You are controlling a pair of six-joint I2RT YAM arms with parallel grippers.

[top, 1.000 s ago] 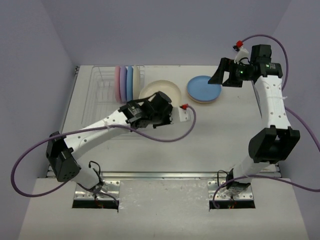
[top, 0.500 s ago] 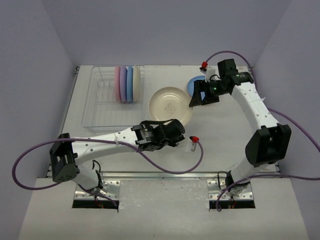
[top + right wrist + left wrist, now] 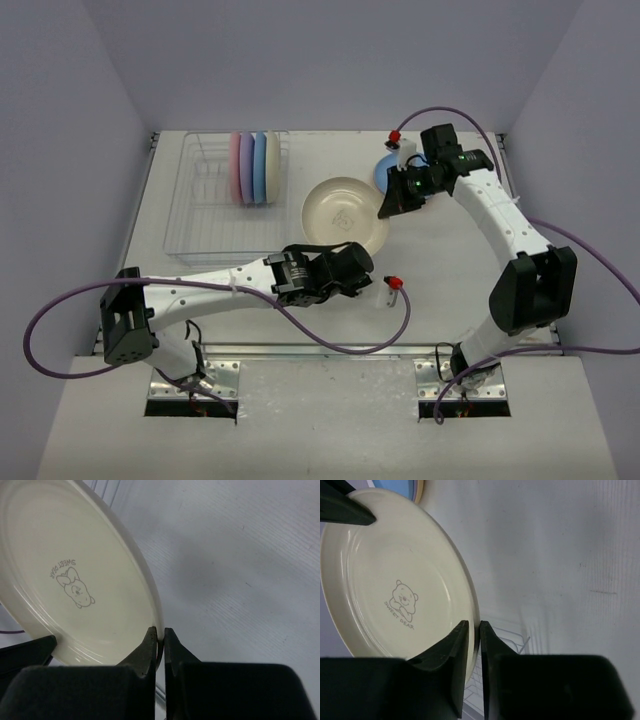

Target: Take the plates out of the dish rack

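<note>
Fingers (image 3: 459, 647) of the left gripper (image 3: 473, 626) are nearly together, pinched on the near rim of the cream plate (image 3: 395, 575). The right gripper (image 3: 160, 631) fingers (image 3: 148, 650) are likewise clamped on the same plate's rim, on the far-right side. The cream plate sits between the two grippers, just beside the dish rack (image 3: 200, 220) on its right, with the "SWEET BEAR" print (image 3: 402, 602) facing up. It is held clear of the table (image 3: 450, 290). A pink plate (image 3: 235, 168), a lavender plate (image 3: 248, 168), a blue plate and another cream plate stand upright, packed side by side at the rack's far end. Another blue plate (image 3: 384, 168) lies flat behind the right gripper, partly hidden by the arm, with a tan-rimmed plate (image 3: 420, 489) under it.
</note>
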